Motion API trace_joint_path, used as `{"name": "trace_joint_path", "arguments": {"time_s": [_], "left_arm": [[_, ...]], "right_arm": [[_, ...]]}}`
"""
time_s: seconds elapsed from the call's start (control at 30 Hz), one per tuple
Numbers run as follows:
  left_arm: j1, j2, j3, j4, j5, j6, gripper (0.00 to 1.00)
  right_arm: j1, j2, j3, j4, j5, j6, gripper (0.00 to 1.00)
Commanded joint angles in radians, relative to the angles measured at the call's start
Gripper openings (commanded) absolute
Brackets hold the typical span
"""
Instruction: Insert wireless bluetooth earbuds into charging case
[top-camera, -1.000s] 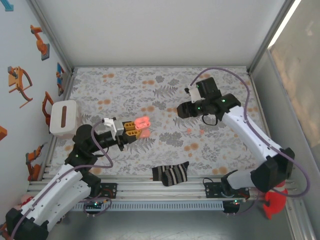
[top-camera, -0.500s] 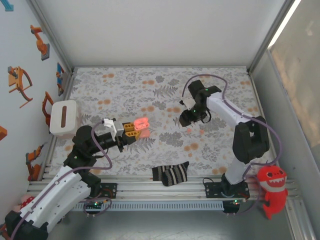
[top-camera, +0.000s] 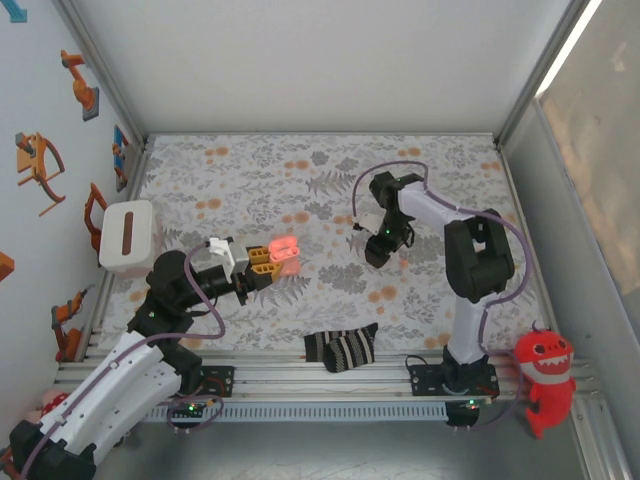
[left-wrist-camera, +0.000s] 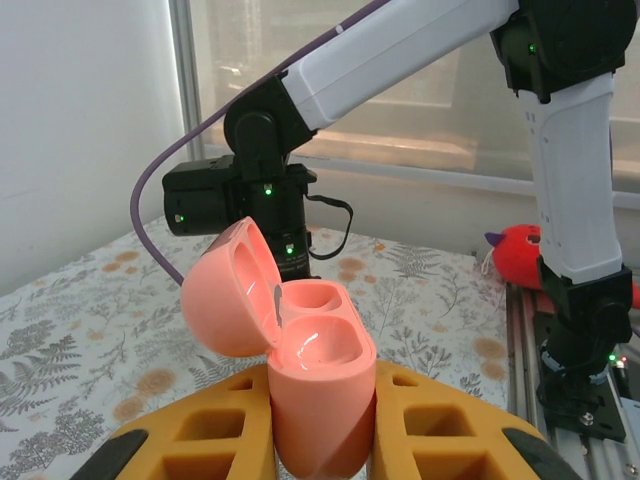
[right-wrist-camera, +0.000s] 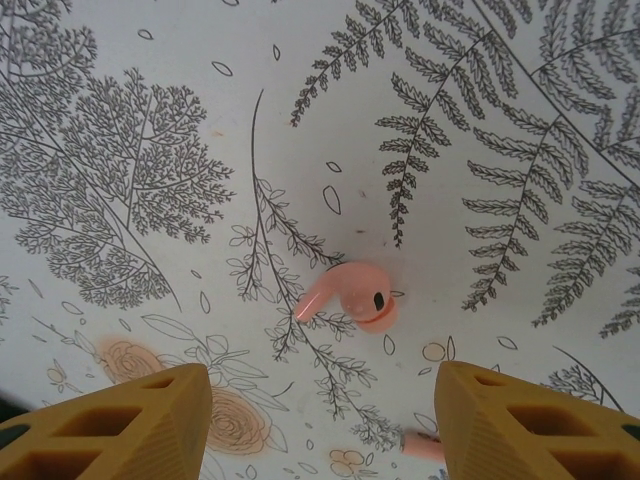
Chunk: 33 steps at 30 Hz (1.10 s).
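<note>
Left arm (top-camera: 130, 375) reaches forward, left jaws clenched on the open charging case (left-wrist-camera: 315, 385); right of the case, right arm (top-camera: 430, 207) folds down, right jaws released above an earbud (right-wrist-camera: 352, 296) on the surface (top-camera: 250, 170).

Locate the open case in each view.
Top external: case left of centre, held in the left pincer.
Left wrist: case bottom centre, lid open, clamped.
Right wrist: aimed at an earbud on the cloth.
Shared landmark: the fern-print cloth.
</note>
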Motion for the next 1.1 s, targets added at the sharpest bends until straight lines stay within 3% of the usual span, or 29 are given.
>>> {"name": "trace_joint_path", "arguments": {"time_s": [0.0, 0.7, 1.07], "left_arm": [[-0.005, -0.004, 0.005, 0.006, 0.001, 0.023, 0.00], [-0.007, 0.017, 0.016, -0.011, -0.002, 0.030, 0.00], [-0.006, 0.023, 0.019, -0.014, -0.001, 0.031, 0.00]], "right_arm": [[-0.002, 0.016, 0.039, -0.036, 0.028, -0.060, 0.59], [-0.002, 0.131, 0.121, -0.076, 0.028, -0.076, 0.44], [-0.002, 0.146, 0.127, -0.080, 0.004, -0.077, 0.41]]}}
